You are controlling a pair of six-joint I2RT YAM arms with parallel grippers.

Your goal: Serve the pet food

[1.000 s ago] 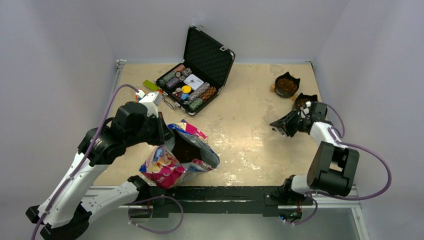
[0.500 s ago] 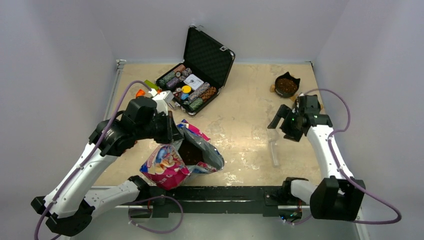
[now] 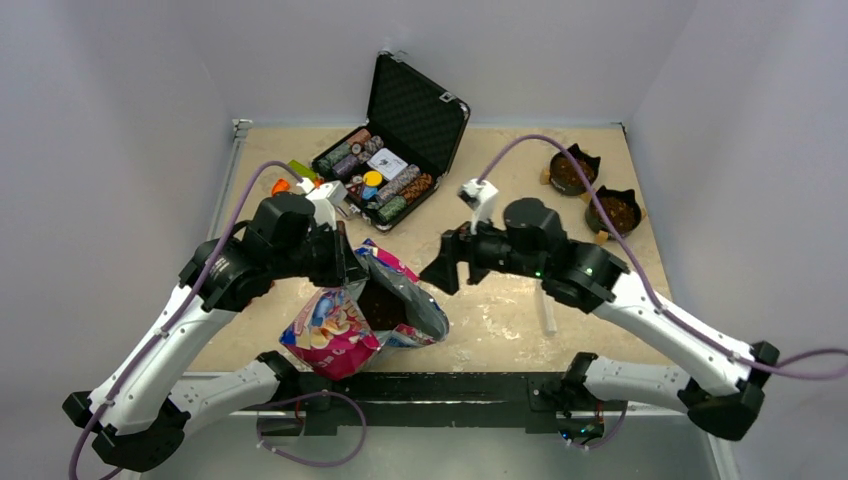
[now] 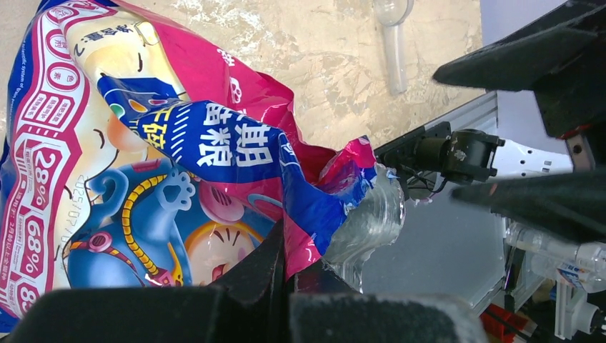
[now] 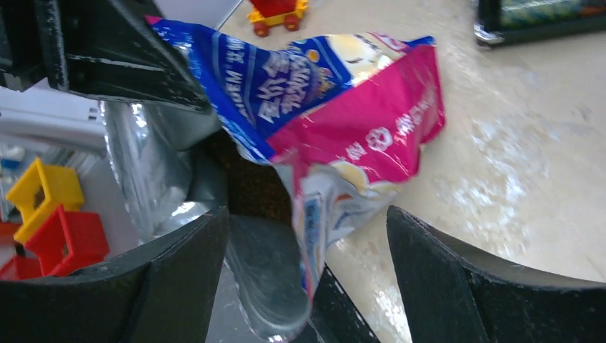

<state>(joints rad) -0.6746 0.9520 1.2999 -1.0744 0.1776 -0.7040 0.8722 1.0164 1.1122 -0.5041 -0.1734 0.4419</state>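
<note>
Pet food (image 3: 382, 303): dark kibble inside the open bag (image 3: 325, 335), directly beneath the left end effector (image 4: 289, 277), which is clamped on the bag rim. Right end effector (image 3: 443, 272): jaws spread, empty, bag mouth just to its left. Two bowls (image 3: 572, 172) holding kibble stand well off to its right on the table (image 3: 500, 180).

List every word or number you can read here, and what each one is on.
"28%": pet food bag, left wrist view.
"68%": same bag, just below.
White Chinese characters on the bag's blue banner: not surely legible.
White card in the poker chip case: too small to read.
</note>
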